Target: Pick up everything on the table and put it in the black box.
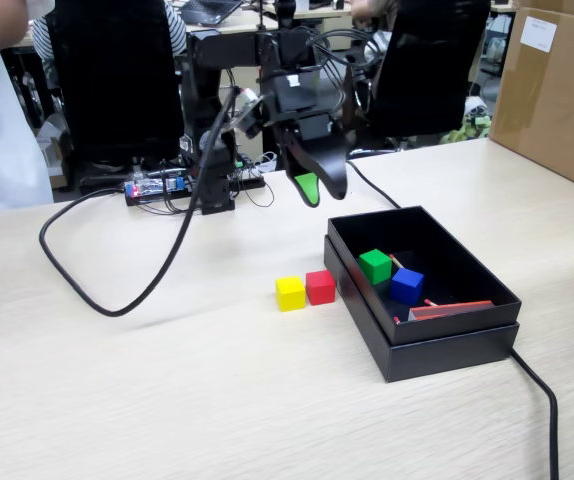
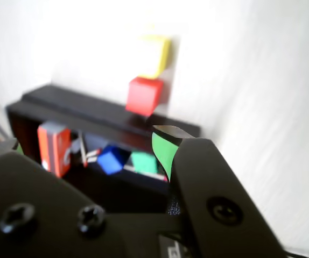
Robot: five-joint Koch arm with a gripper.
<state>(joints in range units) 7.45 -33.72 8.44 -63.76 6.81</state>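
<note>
The small solid yellow cube and the small solid red cube sit touching side by side on the pale beige wood-grain surface, just beside the long wall of the shallow matte black cardboard box, at its nine o'clock in the fixed view. Inside the box lie the small green cube and small blue cube, near a flat red-orange strip. The black hand with its green-lined tip hangs above the surface, at about twelve o'clock from the two outer cubes, holding nothing; whether its jaws are spread I cannot tell.
</note>
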